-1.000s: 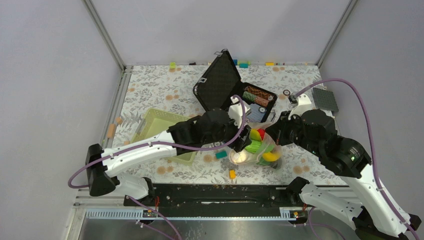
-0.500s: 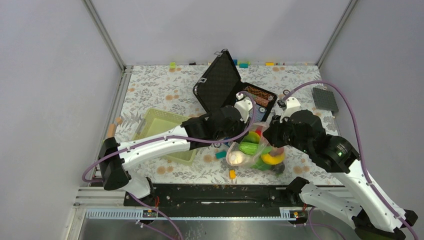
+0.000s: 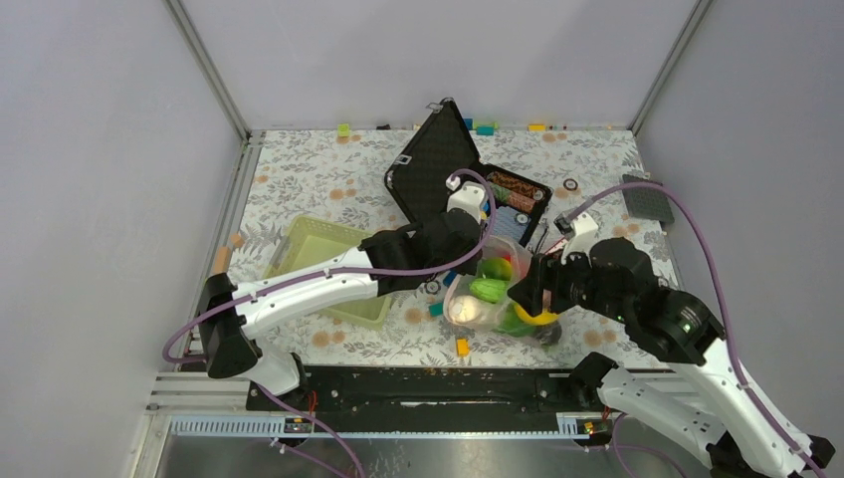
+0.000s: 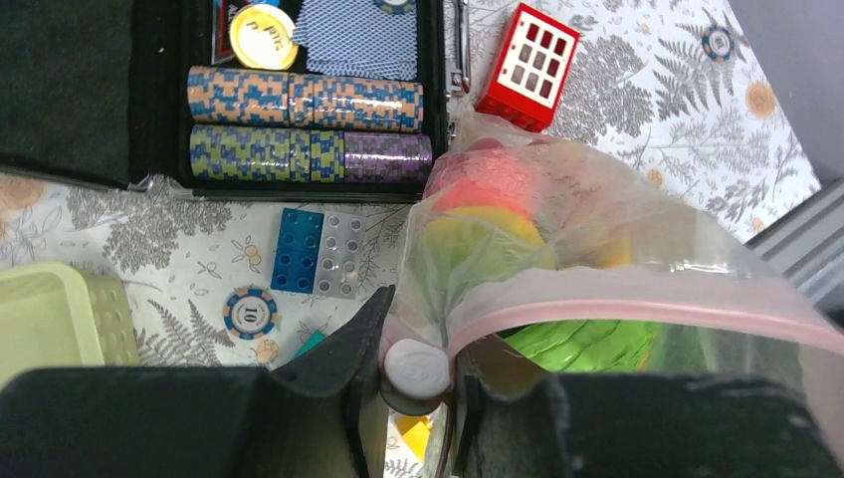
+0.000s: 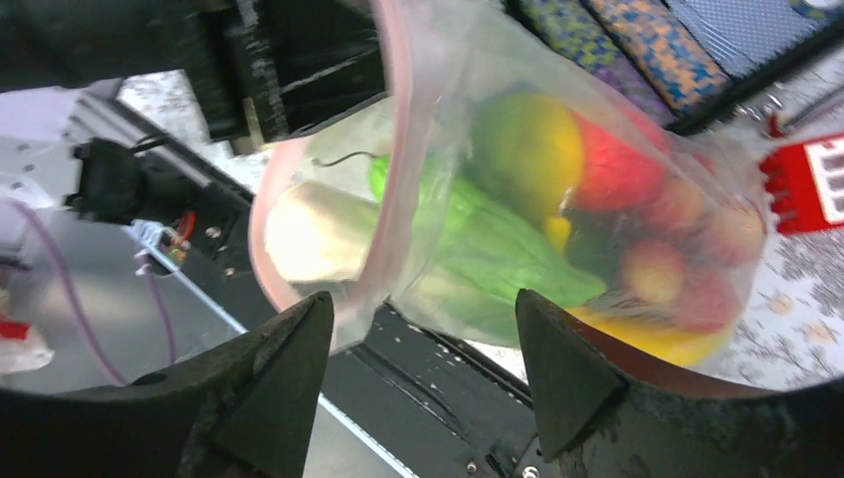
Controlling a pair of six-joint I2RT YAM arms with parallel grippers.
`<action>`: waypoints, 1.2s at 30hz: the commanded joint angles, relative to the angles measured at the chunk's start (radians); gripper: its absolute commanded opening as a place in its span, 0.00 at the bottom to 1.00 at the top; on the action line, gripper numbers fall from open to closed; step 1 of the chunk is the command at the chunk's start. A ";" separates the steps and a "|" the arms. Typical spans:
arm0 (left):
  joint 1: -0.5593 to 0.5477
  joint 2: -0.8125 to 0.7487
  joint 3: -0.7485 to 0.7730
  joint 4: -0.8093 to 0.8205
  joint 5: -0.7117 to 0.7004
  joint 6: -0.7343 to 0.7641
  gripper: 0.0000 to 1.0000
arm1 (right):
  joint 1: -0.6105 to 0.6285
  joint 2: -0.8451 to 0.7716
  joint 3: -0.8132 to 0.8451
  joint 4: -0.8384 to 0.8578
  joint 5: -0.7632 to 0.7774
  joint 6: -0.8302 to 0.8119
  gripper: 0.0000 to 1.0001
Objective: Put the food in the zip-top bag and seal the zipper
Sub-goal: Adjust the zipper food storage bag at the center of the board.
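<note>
Grey-walled cell; table under a floral cloth.

1. Bag: clear plastic, at the table's front middle, just before the case and between the two grippers. Whether it rests on the cloth cannot be told.
2. Zipper: pink strip along the bag's mouth. The mouth gapes in the right wrist view, so it is not pressed closed.
3. Food: inside the bag. It includes a green leaf, a yellow-green round fruit, red pieces, berries, a banana at the bottom and one pale piece near the mouth.
4. Left gripper: fingers drawn together, pinching the bag at one end of the zipper.
5. Right gripper: fingers spread wide, both close to the bag near its mouth. No contact shows.
6. Case: black, lid up, behind the bag, with rows of chips inside.
7. Basket: light green, left of the bag, partly under the left arm.
8. Red block: on the cloth beside the case.
9. Blue block and grey block: touching each other, in front of the case.
10. Loose chip: near the blue and grey blocks.
</note>
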 commanded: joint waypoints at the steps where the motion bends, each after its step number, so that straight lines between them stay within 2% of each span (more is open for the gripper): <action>1: 0.005 -0.023 0.080 -0.012 -0.113 -0.151 0.00 | -0.003 -0.053 -0.013 0.129 -0.184 0.044 0.76; 6: 0.005 -0.025 0.110 -0.058 -0.208 -0.266 0.00 | 0.022 -0.024 -0.073 0.146 -0.127 0.217 0.76; 12: 0.005 -0.006 0.133 -0.105 -0.255 -0.316 0.00 | 0.286 0.003 -0.101 0.201 0.186 0.359 0.76; 15: 0.005 -0.008 0.128 -0.113 -0.268 -0.333 0.00 | 0.352 0.017 -0.123 0.281 0.239 0.388 0.76; 19: 0.005 -0.015 0.120 -0.121 -0.282 -0.338 0.00 | 0.423 0.050 -0.135 0.366 0.261 0.329 0.76; 23: 0.005 -0.027 0.102 -0.122 -0.293 -0.347 0.00 | 0.439 0.049 -0.142 0.408 0.256 0.312 0.76; 26: 0.005 -0.028 0.100 -0.132 -0.317 -0.366 0.00 | 0.441 0.052 -0.154 0.468 0.241 0.371 0.76; 31: 0.005 -0.039 0.074 -0.132 -0.323 -0.392 0.00 | 0.442 0.059 -0.114 0.370 0.481 0.541 0.76; 36: 0.005 -0.039 0.071 -0.138 -0.329 -0.411 0.00 | 0.442 0.079 -0.076 0.311 0.547 0.606 0.76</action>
